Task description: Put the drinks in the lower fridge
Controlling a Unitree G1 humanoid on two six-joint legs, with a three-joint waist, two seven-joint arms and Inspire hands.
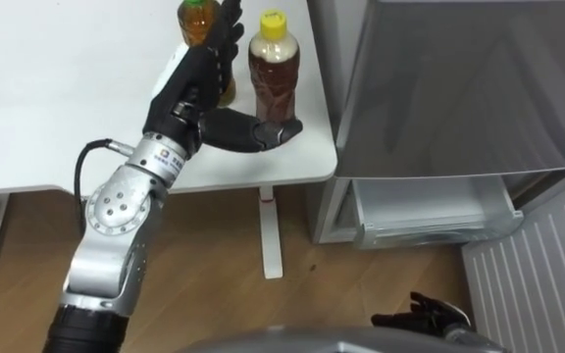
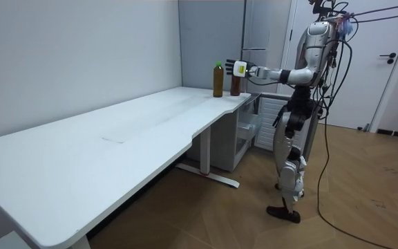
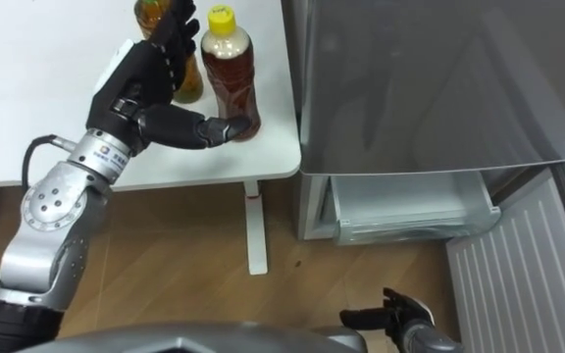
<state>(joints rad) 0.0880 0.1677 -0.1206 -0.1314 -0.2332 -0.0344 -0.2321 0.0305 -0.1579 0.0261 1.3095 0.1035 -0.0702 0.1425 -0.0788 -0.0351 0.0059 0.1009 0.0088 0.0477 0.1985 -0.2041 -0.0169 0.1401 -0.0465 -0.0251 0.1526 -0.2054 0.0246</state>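
Two drink bottles stand at the white table's (image 1: 57, 98) near right corner. The one with a yellow cap (image 1: 273, 78) holds brown tea. The other, green-capped (image 1: 196, 22), is partly hidden behind my left hand (image 1: 199, 83). That hand is open, with its fingers pointing forward between the bottles and its thumb stretched across the front of the yellow-capped bottle's base. My right hand (image 1: 425, 314) hangs low over the floor, fingers relaxed and holding nothing. In the room view I stand beside the fridge, left arm reaching out to the bottles (image 2: 235, 84).
The grey fridge (image 1: 459, 88) stands right of the table. Its lower compartment is open, showing a clear drawer (image 1: 430, 211), and a white ribbed door panel (image 1: 538, 265) swings out at lower right. A white table leg (image 1: 270, 230) stands on the wood floor.
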